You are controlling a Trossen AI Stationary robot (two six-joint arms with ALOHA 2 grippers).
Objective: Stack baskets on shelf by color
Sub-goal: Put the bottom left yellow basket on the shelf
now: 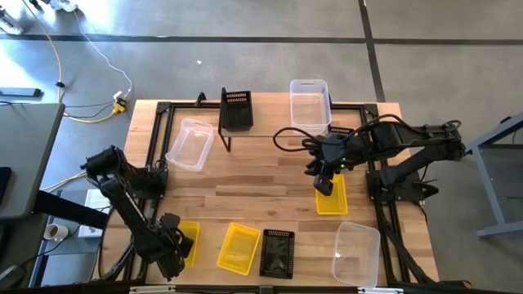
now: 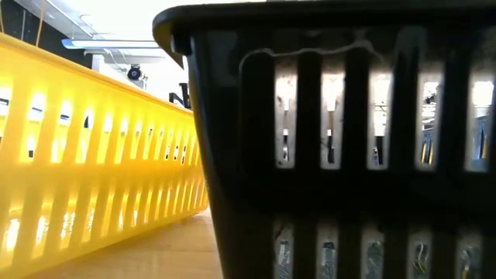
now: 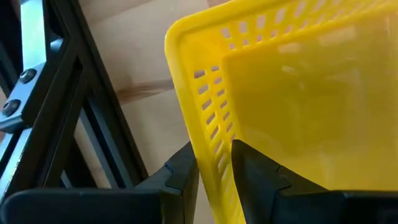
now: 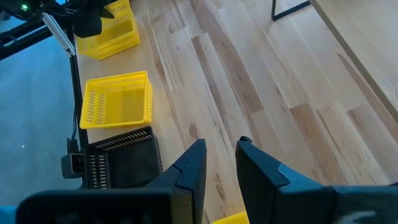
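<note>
Nearest the low camera stands a black perforated plastic basket (image 2: 341, 147), with a yellow slotted plastic basket (image 2: 85, 155) just beside it; both sit at the near edge of the light wooden counter (image 1: 245, 192).

At the near left corner, my left pincer (image 3: 214, 165) is closing on the wall of another yellow slotted basket (image 3: 298, 93), one finger outside the wall, the other inside. Seen from above, this basket (image 1: 187, 242) lies by the black frame rail on the counter's left side.

Next along the near edge come the yellow basket (image 1: 239, 247) and the black mesh basket (image 1: 277, 253), side by side. A clear translucent plastic bin (image 1: 356, 253) sits at the near right corner.

Toward the far left, a second clear bin (image 1: 190, 144) rests tilted on the counter. On the low light-wood shelf (image 1: 270, 122) along the far edge stand a black mesh basket (image 1: 236, 110) and a third clear bin (image 1: 310, 103).

My right pincer (image 1: 324, 181) hangs over the far end of a third yellow basket (image 1: 331, 198) near the right edge. Its fingers (image 4: 189, 168) stand narrowly apart, holding nothing.
</note>
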